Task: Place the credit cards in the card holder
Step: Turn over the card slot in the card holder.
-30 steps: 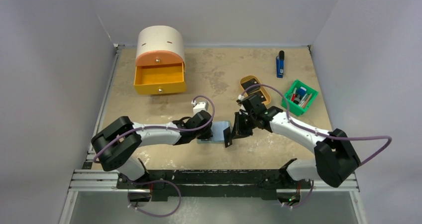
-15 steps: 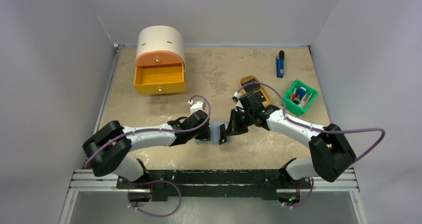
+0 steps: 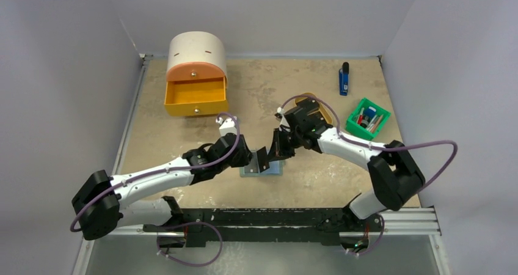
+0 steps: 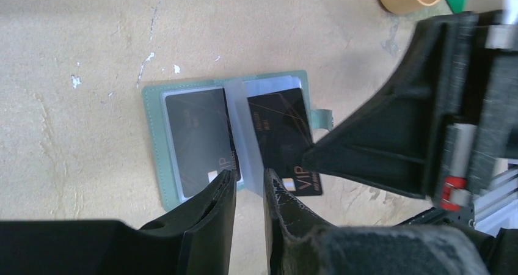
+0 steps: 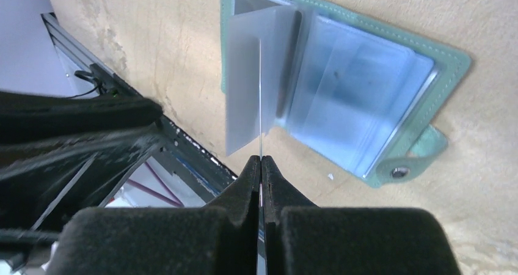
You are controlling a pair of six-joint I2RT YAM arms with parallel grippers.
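Observation:
The card holder [image 3: 276,170] lies open on the table near the front middle, its green edge [image 4: 153,146] and snap tab [image 5: 415,159] showing. One black credit card [image 4: 195,134] sits in its left pocket. My right gripper [image 5: 261,160] is shut on a second black credit card [image 4: 281,125], held on edge [image 5: 260,104] over the right pockets; it also shows from above [image 3: 262,161]. A clear pocket flap [image 4: 244,134] stands up beside it. My left gripper [image 4: 248,180] is slightly open, with its fingers raised above the table, clear of the flap.
An orange drawer box [image 3: 196,73] with its drawer pulled out stands at the back left. A tan oval tray [image 3: 307,101] lies behind my right arm. A green bin [image 3: 368,119] of small items and a blue-and-black stick [image 3: 344,78] are at the back right.
My right gripper has carried the card leftward from beside the wallet to over its pockets. My left arm has stretched out, its gripper opening slightly and lifting up off the wallet.

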